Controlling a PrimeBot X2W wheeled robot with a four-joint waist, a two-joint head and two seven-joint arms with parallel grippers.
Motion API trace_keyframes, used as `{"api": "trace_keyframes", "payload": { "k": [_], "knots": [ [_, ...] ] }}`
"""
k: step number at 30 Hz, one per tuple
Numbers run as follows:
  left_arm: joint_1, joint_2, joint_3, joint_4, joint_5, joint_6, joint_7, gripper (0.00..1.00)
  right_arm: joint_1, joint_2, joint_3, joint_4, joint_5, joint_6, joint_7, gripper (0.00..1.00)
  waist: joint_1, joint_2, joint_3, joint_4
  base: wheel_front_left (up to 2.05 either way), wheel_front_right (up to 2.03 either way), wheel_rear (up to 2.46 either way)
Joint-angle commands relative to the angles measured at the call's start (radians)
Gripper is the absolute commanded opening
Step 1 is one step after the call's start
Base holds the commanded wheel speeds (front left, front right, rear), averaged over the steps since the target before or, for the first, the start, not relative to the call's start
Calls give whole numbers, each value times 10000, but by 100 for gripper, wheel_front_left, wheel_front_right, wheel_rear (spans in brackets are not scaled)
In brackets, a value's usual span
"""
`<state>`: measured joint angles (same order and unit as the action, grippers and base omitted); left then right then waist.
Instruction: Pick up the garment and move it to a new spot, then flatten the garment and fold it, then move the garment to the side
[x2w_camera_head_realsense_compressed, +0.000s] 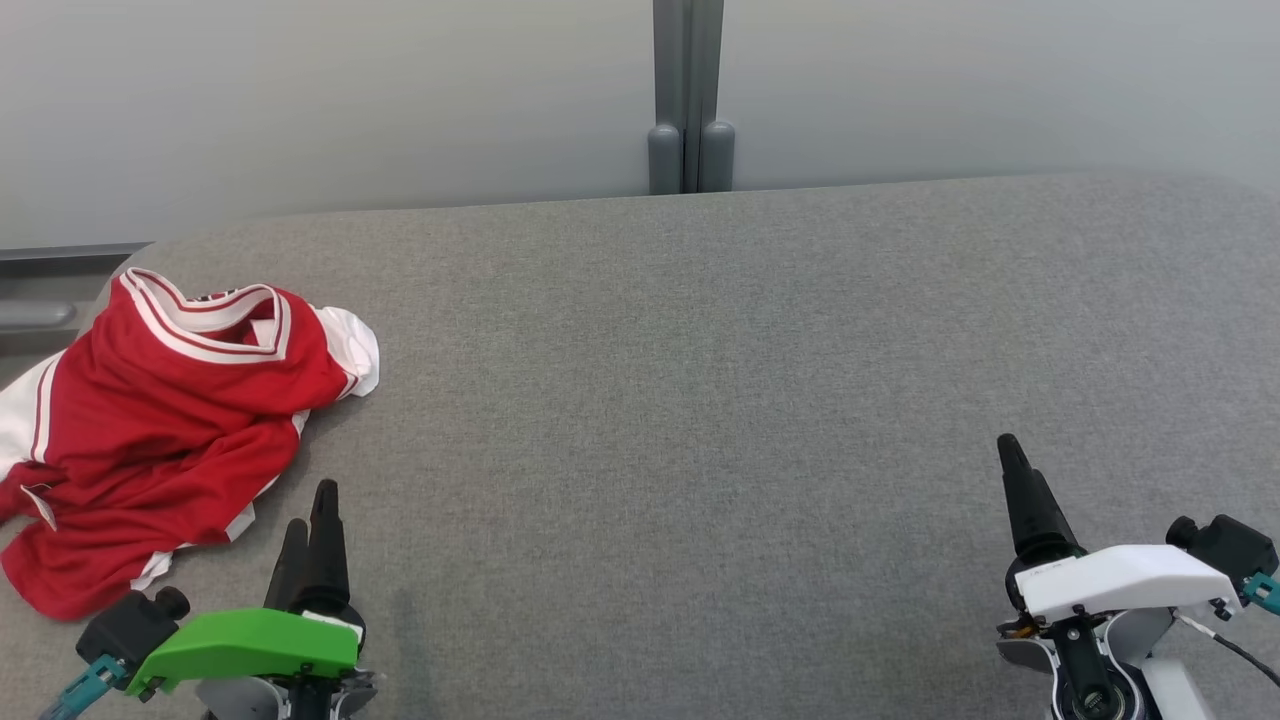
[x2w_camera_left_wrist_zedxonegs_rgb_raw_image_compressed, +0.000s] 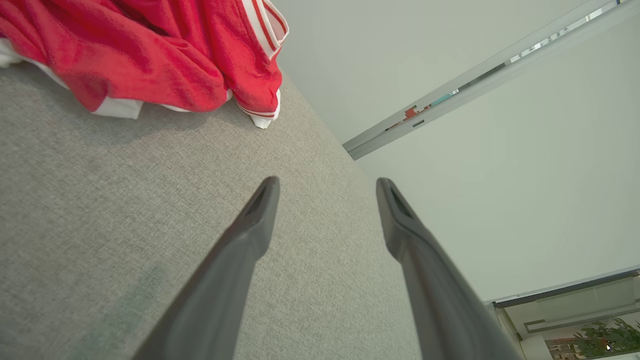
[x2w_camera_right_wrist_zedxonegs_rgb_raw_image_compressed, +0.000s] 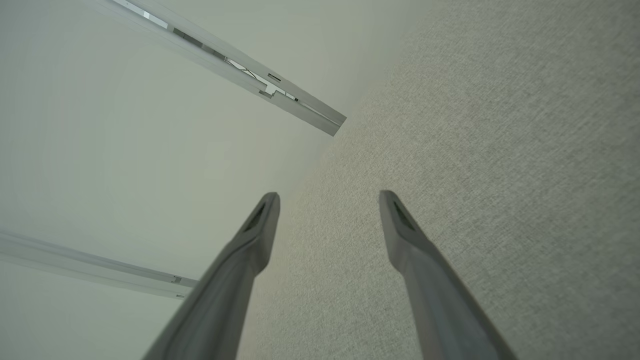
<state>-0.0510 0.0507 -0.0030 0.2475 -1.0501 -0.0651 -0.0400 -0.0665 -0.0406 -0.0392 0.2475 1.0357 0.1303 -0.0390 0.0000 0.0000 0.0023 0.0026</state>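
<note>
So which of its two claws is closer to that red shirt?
Left. The left gripper sits just beside the red garment; the right gripper is far across the grey surface.

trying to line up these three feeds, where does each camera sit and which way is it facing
Head view: on the robot's head, looking forward and down over the table; red shirt at its left, left fingers lower left, right fingers lower right.
Left wrist view: on the left wrist, looking along its open fingers across the table toward the shirt and a wall.
Right wrist view: on the right wrist, looking along its open fingers at table and wall.
Shared: head and left wrist views both show the shirt.
</note>
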Motion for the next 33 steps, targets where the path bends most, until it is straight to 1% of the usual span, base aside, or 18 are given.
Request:
{"api": "trace_keyframes", "payload": {
  "k": [1, 14, 33],
  "knots": [
    [-19, 154, -74, -154, 424, 52, -115, 100, -178, -52, 56, -202, -444, 2, -129, 100, 0, 0, 1, 3, 0, 0, 0],
    [-113, 367, -526, -130, 2439, 292, -548, 100, -184, -66, 259, -278, -2518, 3, -560, 100, 0, 0, 24, 41, 0, 0, 0],
    [-136, 581, -998, -224, 4593, 604, -1085, 100, -260, -83, 494, -230, -4680, 4, -1099, 100, 0, 0, 27, 58, 0, 0, 0]
  ]
}}
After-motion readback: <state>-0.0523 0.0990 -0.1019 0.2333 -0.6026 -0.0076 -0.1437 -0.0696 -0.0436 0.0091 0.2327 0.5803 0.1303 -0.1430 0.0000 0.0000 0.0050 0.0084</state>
